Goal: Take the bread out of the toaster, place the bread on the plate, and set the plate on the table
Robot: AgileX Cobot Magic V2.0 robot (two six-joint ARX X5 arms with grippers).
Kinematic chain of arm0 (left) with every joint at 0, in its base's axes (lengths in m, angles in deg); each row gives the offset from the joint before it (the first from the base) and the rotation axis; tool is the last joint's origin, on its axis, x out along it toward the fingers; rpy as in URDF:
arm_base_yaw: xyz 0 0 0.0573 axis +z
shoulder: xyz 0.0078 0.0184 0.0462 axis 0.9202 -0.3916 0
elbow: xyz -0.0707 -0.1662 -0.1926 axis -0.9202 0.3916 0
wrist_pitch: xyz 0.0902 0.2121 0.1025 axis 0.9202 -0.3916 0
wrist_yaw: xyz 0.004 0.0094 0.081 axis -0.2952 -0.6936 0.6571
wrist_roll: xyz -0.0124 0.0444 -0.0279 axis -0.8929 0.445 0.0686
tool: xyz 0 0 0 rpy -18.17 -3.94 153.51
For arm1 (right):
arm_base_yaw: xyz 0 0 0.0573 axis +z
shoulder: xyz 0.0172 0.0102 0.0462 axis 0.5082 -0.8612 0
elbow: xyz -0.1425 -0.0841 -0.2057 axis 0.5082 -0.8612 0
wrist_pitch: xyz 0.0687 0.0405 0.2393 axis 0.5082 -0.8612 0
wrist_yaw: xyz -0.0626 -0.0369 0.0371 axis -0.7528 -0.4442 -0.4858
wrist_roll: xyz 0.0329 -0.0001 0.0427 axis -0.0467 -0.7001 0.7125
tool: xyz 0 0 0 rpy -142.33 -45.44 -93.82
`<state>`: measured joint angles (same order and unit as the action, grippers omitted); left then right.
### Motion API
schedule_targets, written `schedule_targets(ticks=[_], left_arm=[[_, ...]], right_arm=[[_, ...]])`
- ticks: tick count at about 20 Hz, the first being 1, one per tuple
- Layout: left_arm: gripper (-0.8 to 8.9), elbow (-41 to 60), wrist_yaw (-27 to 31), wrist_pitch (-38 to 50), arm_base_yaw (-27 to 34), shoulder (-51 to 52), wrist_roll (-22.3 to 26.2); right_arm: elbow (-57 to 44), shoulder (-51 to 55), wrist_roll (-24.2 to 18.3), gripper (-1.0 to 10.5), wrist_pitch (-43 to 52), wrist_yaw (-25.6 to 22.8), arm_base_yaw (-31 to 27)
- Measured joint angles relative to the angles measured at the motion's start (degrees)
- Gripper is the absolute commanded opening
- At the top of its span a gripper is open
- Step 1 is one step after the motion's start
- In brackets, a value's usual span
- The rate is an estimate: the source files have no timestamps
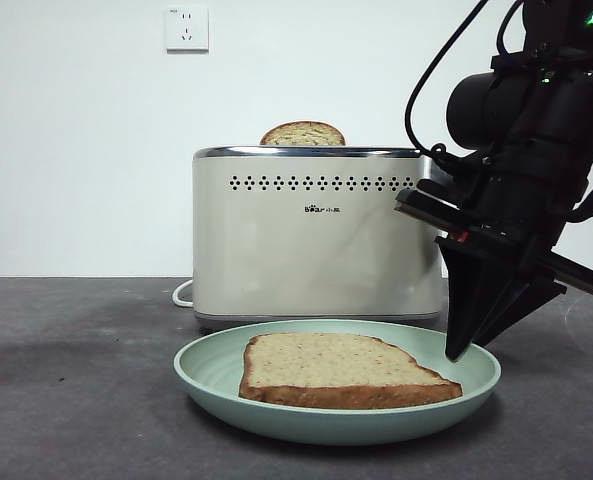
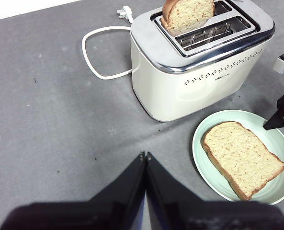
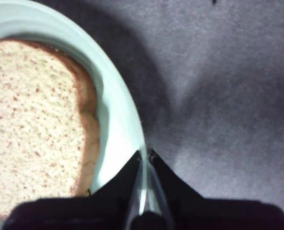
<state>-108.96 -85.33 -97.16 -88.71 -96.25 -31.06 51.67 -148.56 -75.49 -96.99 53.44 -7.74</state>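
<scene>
1. While the right gripper (image 1: pixel 460 352) reaches down from the upper right in the front view, its black jaws are pinched onto the rim of the plate (image 1: pixel 216 385) at the plate's right side; the right wrist view shows the pale rim (image 3: pixel 125 120) caught between the two nearly closed jaws.
2. On that mint-green plate lies the bread (image 1: pixel 341 368), flat, its brown crust showing along the near edge. It fills much of the middle of the plate and lies just beside the pinched rim without touching the jaws.
3. From here the plate appears to rest on the table (image 1: pixel 66 380), though I cannot tell whether the gripped side is lifted at all.
4. Just behind the plate stands the toaster (image 1: pixel 316 250), cream with a chrome top rim. A second slice (image 1: pixel 303 134) pokes its domed top out of one slot; the other slot looks open in the left wrist view.
5. A white cord (image 2: pixel 96 52) loops over the table beside the toaster, its plug lying loose.
6. Off to the side, the left gripper (image 2: pixel 145 155) hovers above bare table, well apart from the plate, its jaws closed together on nothing.
</scene>
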Motion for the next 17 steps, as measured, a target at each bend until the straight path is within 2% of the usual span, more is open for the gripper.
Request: schedule_targets(ticks=[1, 5, 6, 10, 14, 17], left_arm=[[-0.08, 0.00, 0.00, -0.02, 0.00, 0.00, 0.00], [-0.08, 0.00, 0.00, -0.02, 0.00, 0.00, 0.02], [-0.08, 0.00, 0.00, -0.04, 0.00, 0.00, 0.00], [-0.08, 0.00, -1.38, -0.04, 0.00, 0.00, 0.02], [-0.08, 0.00, -2.73, -0.24, 0.00, 0.00, 0.02], [-0.08, 0.00, -2.71, -0.87, 0.00, 0.00, 0.02]], right_arm=[[0.00, 0.00, 0.00, 0.2, 0.20, 0.00, 0.02], [0.00, -0.09, -0.04, 4.3, 0.48, -0.22, 0.04], [0.00, -0.09, -0.04, 4.7, 0.55, -0.07, 0.04], [0.00, 3.93, -0.28, 4.8, -2.01, -0.07, 0.04], [0.02, 18.01, -2.29, 4.7, -8.50, -0.07, 0.52], [0.02, 29.55, -4.85, 4.7, -16.52, -0.04, 3.28]])
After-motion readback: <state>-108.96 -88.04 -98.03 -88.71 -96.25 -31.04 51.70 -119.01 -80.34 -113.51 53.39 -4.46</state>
